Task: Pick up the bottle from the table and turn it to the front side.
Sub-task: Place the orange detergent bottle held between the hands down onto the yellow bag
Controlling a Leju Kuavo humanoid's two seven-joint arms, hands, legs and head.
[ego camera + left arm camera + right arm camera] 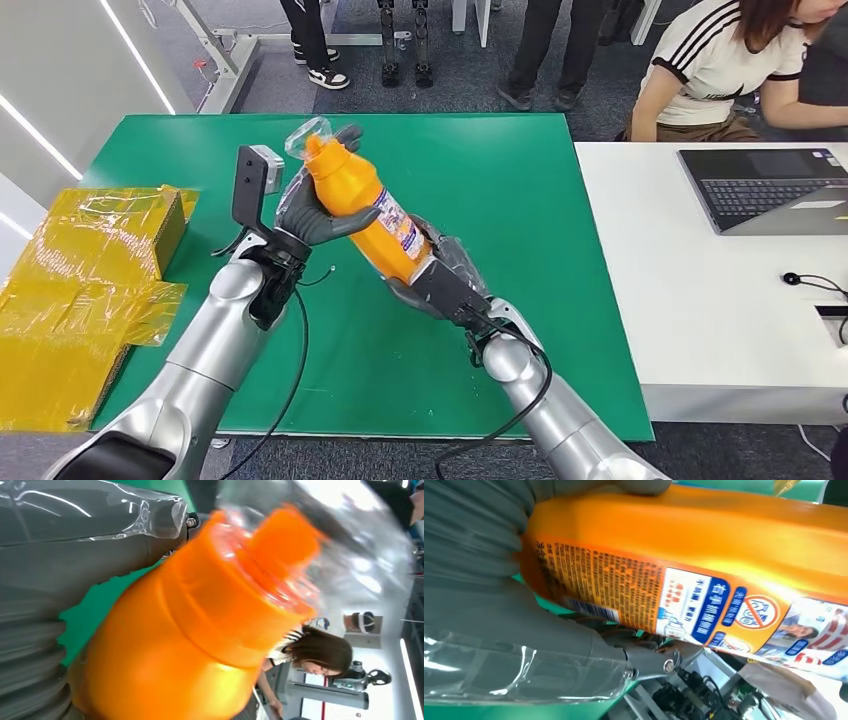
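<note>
Holding an orange bottle (pixel 368 205) up above the green table (pixel 520 200), both robot hands grip it at once. The left hand (pixel 315 215) wraps its dark fingers (pixel 345 222) around the upper body, just below the orange cap (pixel 287 545), which is covered in clear plastic wrap (pixel 360 540). The right hand (pixel 440 280) closes its fingers around the bottle's base. The bottle tilts, cap away from the robot, with its printed label (pixel 704 605) turned toward the right. Yellow wrapped boxes (pixel 90 270) sit on the left end of the table. A seated person (pixel 720 70) and a laptop (pixel 765 190) are at the white table (pixel 700 330) on the right.
</note>
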